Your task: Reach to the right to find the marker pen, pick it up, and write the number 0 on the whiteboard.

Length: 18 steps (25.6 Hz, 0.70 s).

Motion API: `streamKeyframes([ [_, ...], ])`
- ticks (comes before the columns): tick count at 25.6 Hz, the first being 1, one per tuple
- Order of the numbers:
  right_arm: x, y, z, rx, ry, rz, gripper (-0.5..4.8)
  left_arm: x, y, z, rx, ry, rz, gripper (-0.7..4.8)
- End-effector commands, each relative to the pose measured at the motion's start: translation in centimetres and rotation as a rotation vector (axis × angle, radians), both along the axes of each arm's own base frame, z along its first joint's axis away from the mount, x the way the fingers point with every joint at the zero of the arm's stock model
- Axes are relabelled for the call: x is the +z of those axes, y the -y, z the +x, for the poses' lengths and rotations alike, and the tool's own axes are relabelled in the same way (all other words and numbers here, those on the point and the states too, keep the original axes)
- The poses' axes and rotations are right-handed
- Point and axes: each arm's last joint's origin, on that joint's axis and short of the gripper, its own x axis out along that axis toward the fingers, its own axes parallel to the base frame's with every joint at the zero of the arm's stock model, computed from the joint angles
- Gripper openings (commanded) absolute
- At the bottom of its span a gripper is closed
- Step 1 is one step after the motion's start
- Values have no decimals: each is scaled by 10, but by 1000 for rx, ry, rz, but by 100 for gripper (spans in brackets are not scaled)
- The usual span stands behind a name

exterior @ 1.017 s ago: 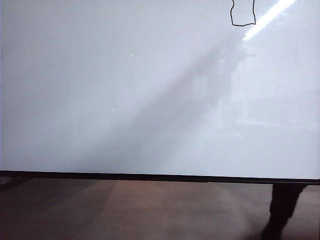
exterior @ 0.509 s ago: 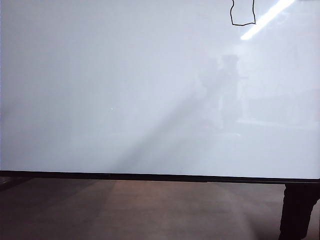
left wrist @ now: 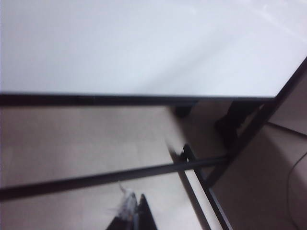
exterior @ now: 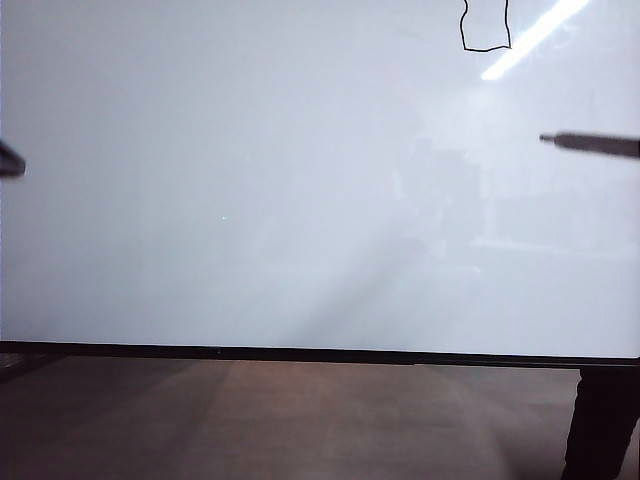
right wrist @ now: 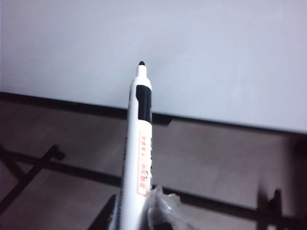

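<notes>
The right gripper [right wrist: 139, 218], clamped on a white black-tipped marker pen [right wrist: 139, 143], hovers off the large glossy whiteboard [exterior: 250, 180], where a boxy black 0 [exterior: 486, 25] is already drawn. The left gripper [left wrist: 132, 215] is barely visible, state unclear. Writing looks finished; setting the pen down likely follows.

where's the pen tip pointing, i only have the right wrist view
Observer: In the exterior view the marker pen enters from the right edge, lying level, tip toward the middle of the whiteboard.
Operator: anything drawn yet
Observer: Yes, the number 0, a boxy black outline, sits at the board's top edge, above and left of the tip.
Operator: left gripper?
Observer: Only the left gripper tip shows, a dark blur at the left edge, at about the pen's height.
</notes>
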Motion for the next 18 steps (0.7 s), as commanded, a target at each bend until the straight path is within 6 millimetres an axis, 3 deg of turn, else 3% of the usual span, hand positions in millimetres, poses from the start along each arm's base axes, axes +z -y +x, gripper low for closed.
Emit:
streamKeyframes([
  [1, -12, -1, -1, 5, -28, 38, -5, -12, 0, 0, 6, -34, -28, -5],
  [8, -39, 1, -6, 4, -79, 21, -5, -50, -2, -3, 32, -84, 0, -5],
  [18, -49, 3, -8, -46, -129, -6, -5, -49, -2, -3, 35, -87, -17, -5],
])
